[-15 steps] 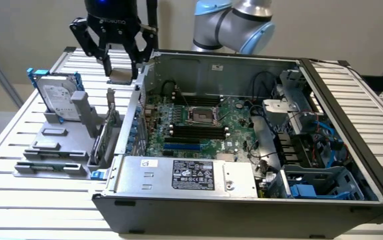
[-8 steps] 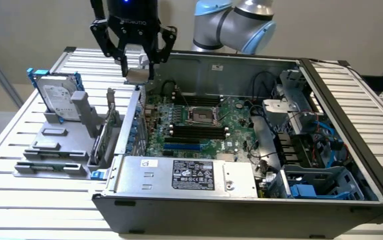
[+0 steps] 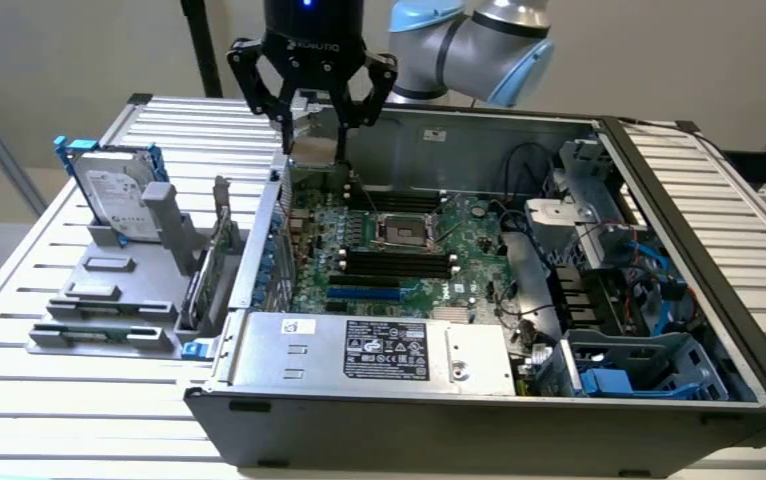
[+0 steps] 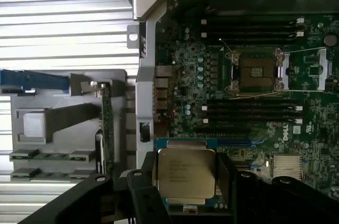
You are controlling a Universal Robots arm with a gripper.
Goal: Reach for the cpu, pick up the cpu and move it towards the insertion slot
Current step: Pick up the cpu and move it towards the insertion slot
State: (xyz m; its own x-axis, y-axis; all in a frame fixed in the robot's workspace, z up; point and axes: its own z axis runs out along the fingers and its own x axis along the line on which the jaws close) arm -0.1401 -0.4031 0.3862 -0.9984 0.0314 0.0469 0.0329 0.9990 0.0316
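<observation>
The cpu (image 4: pixel 185 173) sits pinched between the gripper (image 4: pixel 184 181) fingers, silvery face toward the wrist camera, held above the rear edge of the open computer case (image 3: pixel 703 230), well apart from the insertion slot (image 3: pixel 403 232). To carry it well, I judge the chip should stay level and square to the socket frame, clear of the case wall. In the exterior view the arm (image 3: pixel 470 45) hangs the gripper (image 3: pixel 314 135) straight down over the case's far corner
</observation>
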